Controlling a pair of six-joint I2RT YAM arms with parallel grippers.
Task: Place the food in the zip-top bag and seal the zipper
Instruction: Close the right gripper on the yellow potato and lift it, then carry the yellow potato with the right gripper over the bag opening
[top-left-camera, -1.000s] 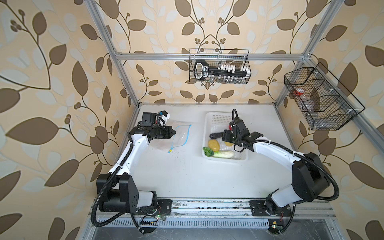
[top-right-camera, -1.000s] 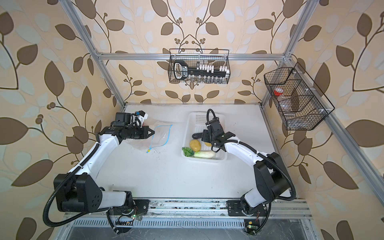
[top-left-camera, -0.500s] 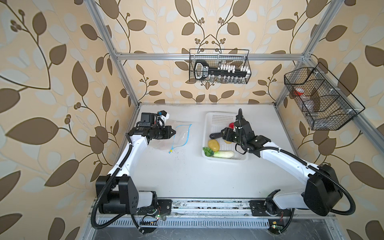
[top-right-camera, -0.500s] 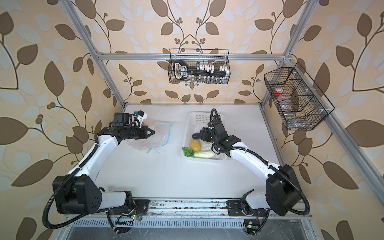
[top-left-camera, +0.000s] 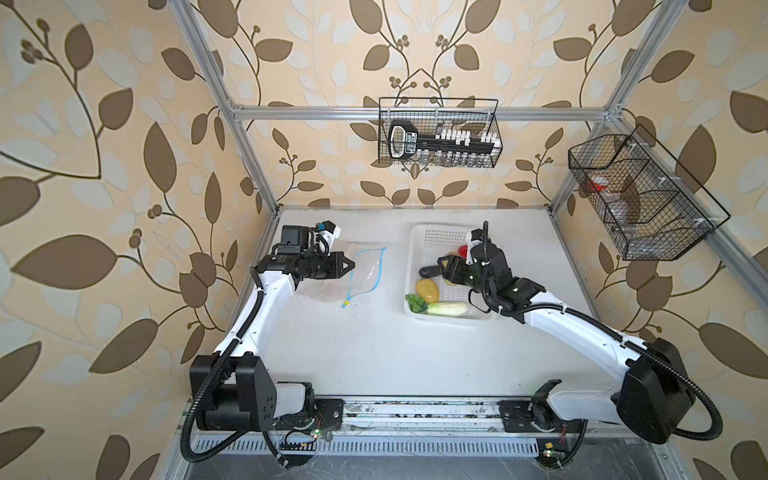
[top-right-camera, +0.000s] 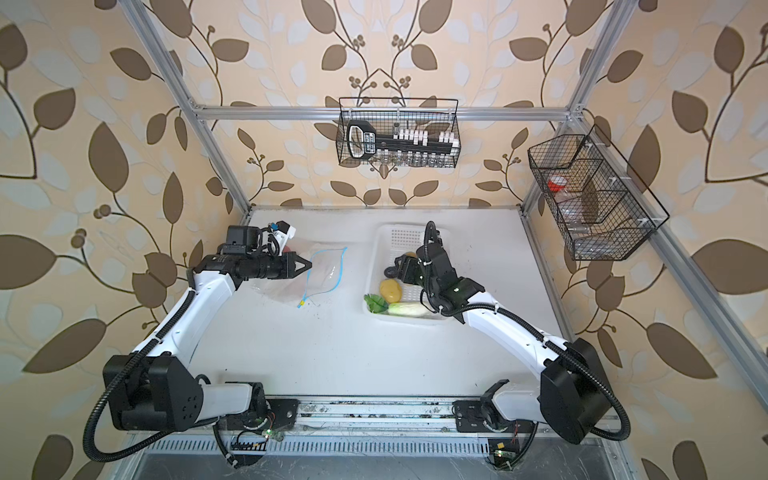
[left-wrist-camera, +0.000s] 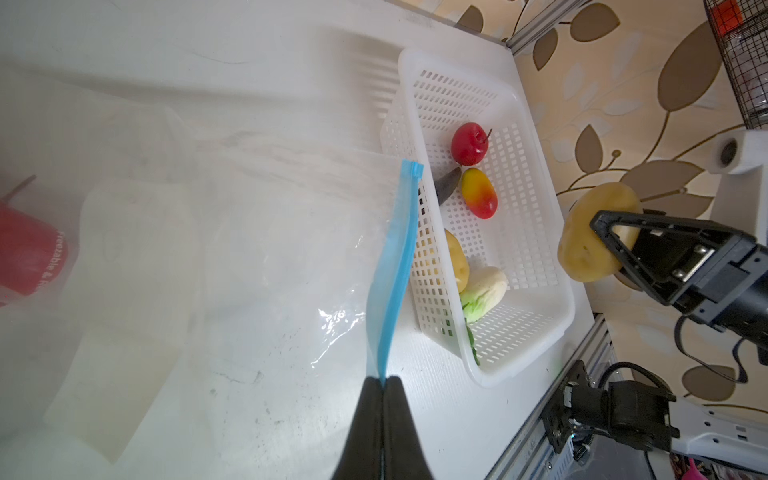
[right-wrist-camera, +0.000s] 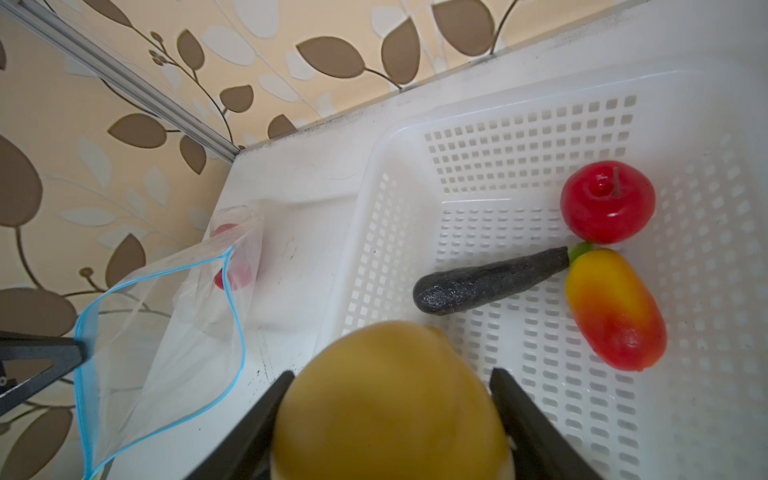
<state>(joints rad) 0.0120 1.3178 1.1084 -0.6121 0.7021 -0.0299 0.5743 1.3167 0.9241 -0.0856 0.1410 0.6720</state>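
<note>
The clear zip-top bag (top-left-camera: 365, 272) lies left of the basket, its mouth lifted open. My left gripper (top-left-camera: 353, 264) (left-wrist-camera: 384, 379) is shut on the blue zipper (left-wrist-camera: 395, 266). The yellow slider (top-left-camera: 345, 304) is at the zipper's near end. A red apple (right-wrist-camera: 232, 266) sits inside the bag. My right gripper (right-wrist-camera: 390, 374) is shut on a yellow-brown potato (right-wrist-camera: 390, 407) (left-wrist-camera: 590, 245) above the basket's left side. Another potato (top-left-camera: 427, 290), a cabbage (top-left-camera: 446, 308), an eggplant (right-wrist-camera: 490, 280), a red apple (right-wrist-camera: 606, 201) and a red-yellow fruit (right-wrist-camera: 615, 309) lie in the basket.
The white perforated basket (top-left-camera: 415, 232) stands right of centre on the white table. A black wire basket (top-left-camera: 438, 133) hangs on the back wall and another (top-left-camera: 640, 199) on the right wall. Metal frame posts stand at the table's back corners.
The right arm's elbow and shoulder have swung out to the right, while its gripper stays over the basket with the potato. The left arm and the bag have not moved.
</note>
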